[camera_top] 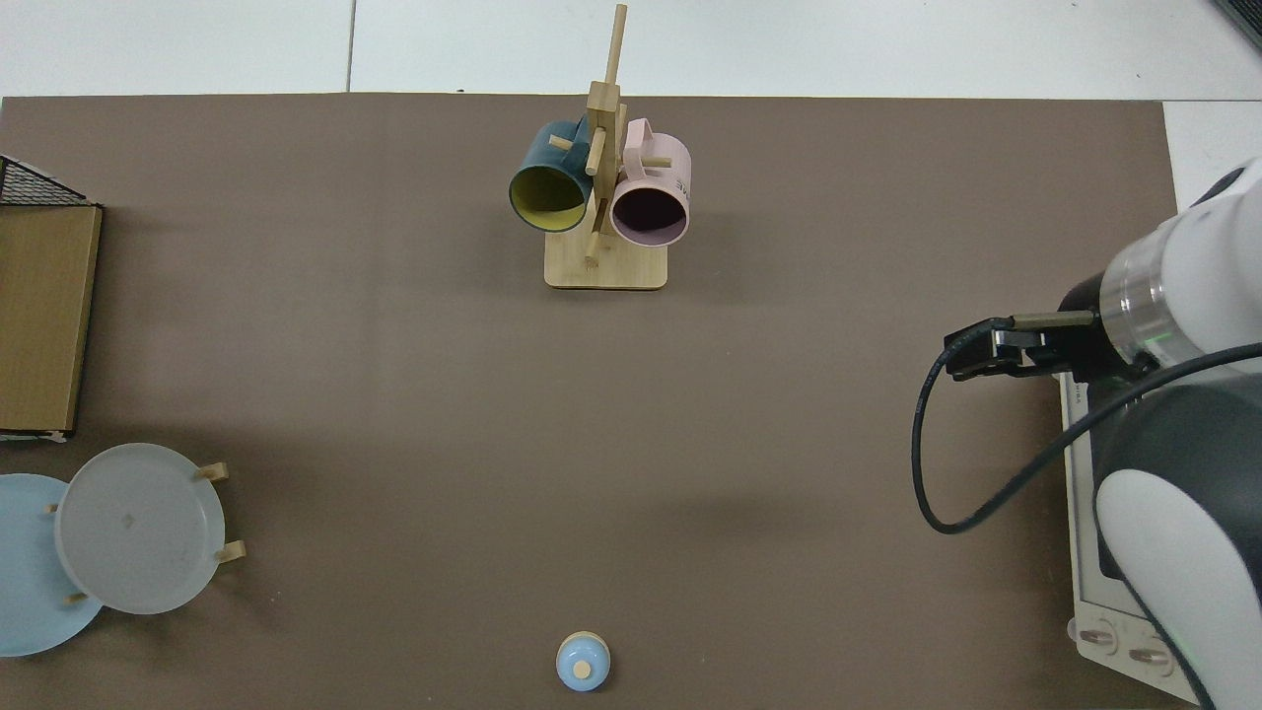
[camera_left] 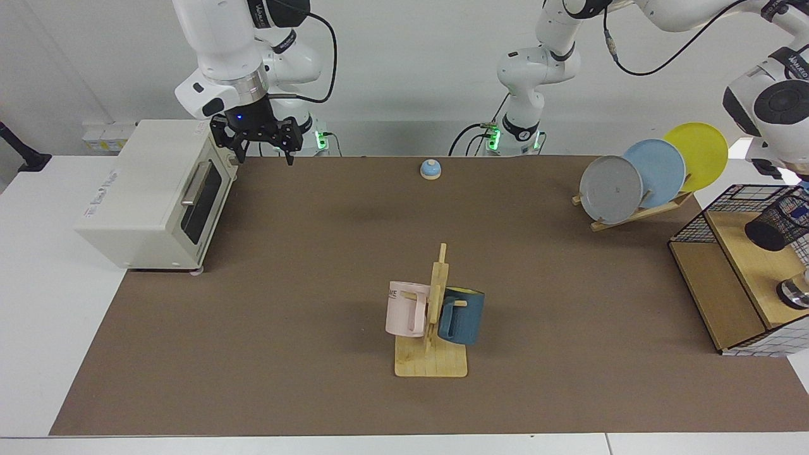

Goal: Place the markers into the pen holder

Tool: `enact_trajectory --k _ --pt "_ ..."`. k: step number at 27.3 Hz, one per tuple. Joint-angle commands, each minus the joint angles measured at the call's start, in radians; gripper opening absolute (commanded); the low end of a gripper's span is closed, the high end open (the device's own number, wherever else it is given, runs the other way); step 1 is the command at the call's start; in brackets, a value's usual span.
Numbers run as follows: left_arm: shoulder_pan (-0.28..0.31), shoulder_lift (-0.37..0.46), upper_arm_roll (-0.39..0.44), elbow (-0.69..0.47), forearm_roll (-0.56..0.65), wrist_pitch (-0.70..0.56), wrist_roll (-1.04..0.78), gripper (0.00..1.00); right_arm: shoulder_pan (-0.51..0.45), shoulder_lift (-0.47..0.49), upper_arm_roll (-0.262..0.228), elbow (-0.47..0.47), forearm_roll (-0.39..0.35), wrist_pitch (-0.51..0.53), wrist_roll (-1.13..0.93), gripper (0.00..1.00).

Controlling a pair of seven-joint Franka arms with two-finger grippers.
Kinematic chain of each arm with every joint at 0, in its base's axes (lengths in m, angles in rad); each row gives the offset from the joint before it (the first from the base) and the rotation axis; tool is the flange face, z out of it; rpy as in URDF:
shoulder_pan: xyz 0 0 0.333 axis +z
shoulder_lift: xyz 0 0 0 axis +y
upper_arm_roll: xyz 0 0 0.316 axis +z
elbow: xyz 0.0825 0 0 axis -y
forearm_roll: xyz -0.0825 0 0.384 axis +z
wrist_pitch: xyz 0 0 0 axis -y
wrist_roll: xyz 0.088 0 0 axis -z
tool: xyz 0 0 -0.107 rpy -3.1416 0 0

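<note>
Right gripper (camera_left: pixel 260 146) waits by toaster oven (camera_left: pixel 152 189), jaws spread, empty; left gripper's jaws unseen.

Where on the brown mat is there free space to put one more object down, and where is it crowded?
Free: the wide stretch of brown mat between the toaster oven and the mug tree, and the strip between the bell and the plate rack. Crowded: the wire basket corner holding the pen holder.
</note>
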Motion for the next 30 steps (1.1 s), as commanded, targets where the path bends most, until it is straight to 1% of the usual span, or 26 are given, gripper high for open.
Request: enact_trajectory --k 1,9,14,30 --pt "0.018 -0.005 0.0 -0.037 -0.034 0.051 -0.008 0.0 -0.021 -0.016 0.012 -0.018 0.008 0.012 -0.022 1.0" --pt "0.025 -0.005 0.0 -0.063 -0.046 0.078 0.003 0.0 -0.021 -0.014 0.012 -0.018 0.006 0.012 -0.022 1.0" --pt "0.028 -0.007 0.002 -0.084 -0.092 0.078 0.003 0.0 -0.021 -0.016 0.012 -0.018 0.008 0.012 -0.021 1.0" --pt "0.039 -0.005 0.002 -0.101 -0.107 0.106 0.022 0.0 -0.021 -0.016 0.012 -0.018 0.008 0.012 -0.022 1.0"
